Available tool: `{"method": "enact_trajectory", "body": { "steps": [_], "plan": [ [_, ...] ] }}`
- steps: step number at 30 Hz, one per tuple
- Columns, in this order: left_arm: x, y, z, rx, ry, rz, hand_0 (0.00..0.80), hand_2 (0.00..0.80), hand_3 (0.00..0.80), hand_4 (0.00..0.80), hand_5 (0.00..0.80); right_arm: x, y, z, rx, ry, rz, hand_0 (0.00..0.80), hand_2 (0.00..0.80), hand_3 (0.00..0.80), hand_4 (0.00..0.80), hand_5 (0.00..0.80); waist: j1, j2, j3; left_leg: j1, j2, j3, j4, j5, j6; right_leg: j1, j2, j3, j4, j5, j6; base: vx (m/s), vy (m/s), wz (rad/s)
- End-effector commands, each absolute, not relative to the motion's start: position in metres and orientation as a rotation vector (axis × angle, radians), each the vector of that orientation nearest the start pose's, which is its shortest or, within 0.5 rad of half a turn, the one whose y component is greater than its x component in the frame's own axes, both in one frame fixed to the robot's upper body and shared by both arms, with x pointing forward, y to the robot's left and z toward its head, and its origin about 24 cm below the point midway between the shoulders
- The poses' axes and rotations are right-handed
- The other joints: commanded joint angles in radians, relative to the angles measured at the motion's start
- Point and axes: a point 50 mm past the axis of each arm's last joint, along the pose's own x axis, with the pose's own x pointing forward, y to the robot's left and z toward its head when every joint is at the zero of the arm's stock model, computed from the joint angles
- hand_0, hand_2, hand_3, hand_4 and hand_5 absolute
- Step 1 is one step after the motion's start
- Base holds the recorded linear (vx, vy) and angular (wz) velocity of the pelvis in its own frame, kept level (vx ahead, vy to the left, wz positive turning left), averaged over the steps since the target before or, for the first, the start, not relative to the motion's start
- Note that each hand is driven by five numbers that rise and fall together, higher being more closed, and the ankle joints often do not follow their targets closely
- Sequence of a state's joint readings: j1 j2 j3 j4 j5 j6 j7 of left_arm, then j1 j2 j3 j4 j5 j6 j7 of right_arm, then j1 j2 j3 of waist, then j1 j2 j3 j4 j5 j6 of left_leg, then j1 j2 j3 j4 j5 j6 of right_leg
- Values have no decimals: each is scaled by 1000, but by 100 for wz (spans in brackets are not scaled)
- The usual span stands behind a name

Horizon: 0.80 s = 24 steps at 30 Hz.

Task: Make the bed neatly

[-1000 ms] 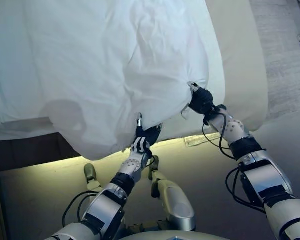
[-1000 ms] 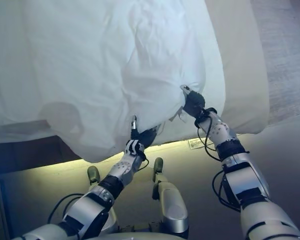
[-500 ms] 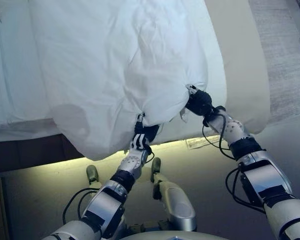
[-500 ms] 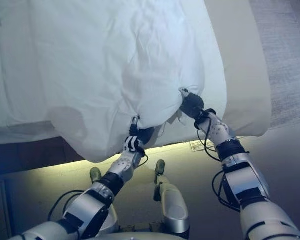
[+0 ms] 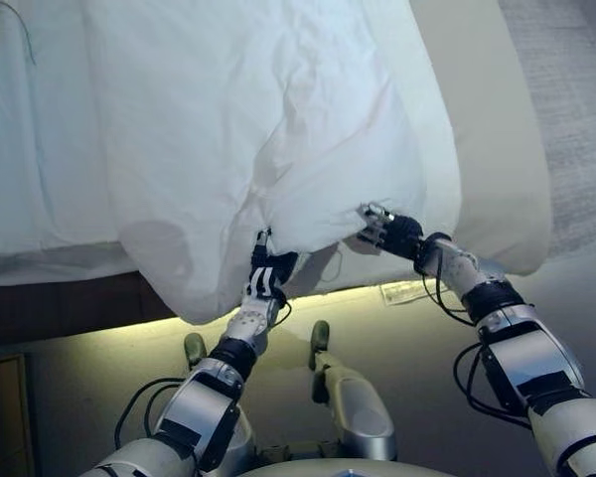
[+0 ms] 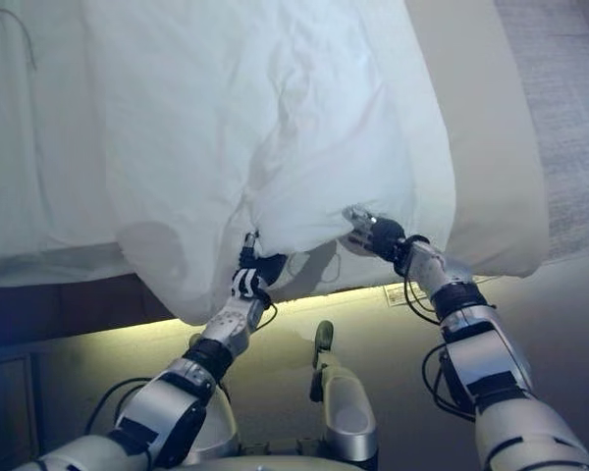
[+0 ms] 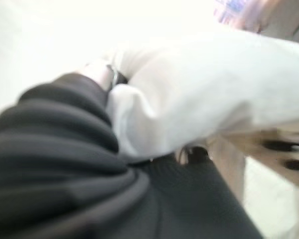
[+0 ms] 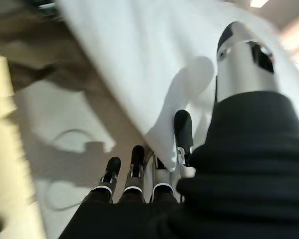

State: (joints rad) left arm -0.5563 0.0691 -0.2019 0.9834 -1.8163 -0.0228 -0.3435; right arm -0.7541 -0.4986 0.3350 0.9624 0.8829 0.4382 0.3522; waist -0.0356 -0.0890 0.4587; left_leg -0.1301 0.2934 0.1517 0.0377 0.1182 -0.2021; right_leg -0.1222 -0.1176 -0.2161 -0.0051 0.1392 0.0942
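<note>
Evidently the robot is taking the white duvet [image 5: 258, 129] by its near hem, because that is the edge it must carry to spread the cover flat. The duvet lies heaped over the bed [image 5: 497, 149], its bulk running from the middle of the head views up toward twelve o'clock, with a loose corner sagging over the bed's near edge at about seven o'clock. The left hand [image 5: 265, 281] comes up from six o'clock and is tucked under the hem; its wrist view shows cloth bunched against the dark cover with a fingertip curled over the fold, so I judge it is clasping the duvet. The right hand [image 5: 389, 229] sits at about four o'clock, and its wrist view shows the thumb and the row of fingers [image 8: 137, 162] spread wide, with the cloth lying against them, not pinched. Only the left hand now grips the hem. The bare beige side of the bed at two o'clock suggests the cover has not yet been evened out.
</note>
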Motion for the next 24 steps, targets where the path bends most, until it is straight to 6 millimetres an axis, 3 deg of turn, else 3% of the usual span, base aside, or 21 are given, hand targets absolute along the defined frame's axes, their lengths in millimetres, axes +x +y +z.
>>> {"method": "enact_trajectory", "body": {
  "steps": [1, 3, 6, 12, 17, 24],
  "plan": [
    [331, 187, -4, -1478, 91, 57, 800, 800, 800, 800, 800, 345, -248, 41, 274, 641, 254, 0, 0, 0, 0, 0, 49, -42, -24, 21, 26, -34, 21, -14, -6, 1, -66, -31, 68, -59, 53, 20, 29, 16],
    [327, 216, -7, -1442, 73, 104, 800, 800, 800, 800, 800, 336, -257, 28, 267, 686, 223, 0, 0, 0, 0, 0, 59, -34, -28, 18, 20, -47, 19, -15, -4, 2, -71, -36, 73, -66, 53, 26, 45, 16],
    [316, 243, -11, -1385, 67, 118, 800, 800, 800, 800, 800, 323, -266, 11, 293, 722, 206, 0, 0, 0, 0, 0, 71, -16, -30, 15, 8, -62, 19, -20, 2, 1, -84, -46, 83, -74, 53, 8, 72, 9],
    [294, 269, -24, -1252, 109, 131, 800, 800, 800, 800, 800, 309, -270, -8, 318, 735, 164, 0, 0, 0, 0, 0, 90, 34, -37, 6, -27, -87, 19, -29, 16, -10, -111, -51, 102, -83, 57, -18, 130, 16],
    [271, 285, -39, -1170, 159, 200, 800, 800, 800, 800, 800, 304, -280, -9, 294, 728, 128, 0, 0, 0, 0, 0, 110, 84, -57, 22, -62, -101, -7, -28, 27, 11, -137, -63, 94, -86, 66, -3, 152, 9],
    [235, 313, -54, -1046, 228, 305, 800, 800, 800, 800, 800, 299, -282, -13, 290, 723, 112, 0, 0, 0, 0, 0, 138, 110, -113, 71, -86, -101, -48, -23, 34, 71, -159, -95, 70, -85, 75, 45, 75, 14]
  ]
}}
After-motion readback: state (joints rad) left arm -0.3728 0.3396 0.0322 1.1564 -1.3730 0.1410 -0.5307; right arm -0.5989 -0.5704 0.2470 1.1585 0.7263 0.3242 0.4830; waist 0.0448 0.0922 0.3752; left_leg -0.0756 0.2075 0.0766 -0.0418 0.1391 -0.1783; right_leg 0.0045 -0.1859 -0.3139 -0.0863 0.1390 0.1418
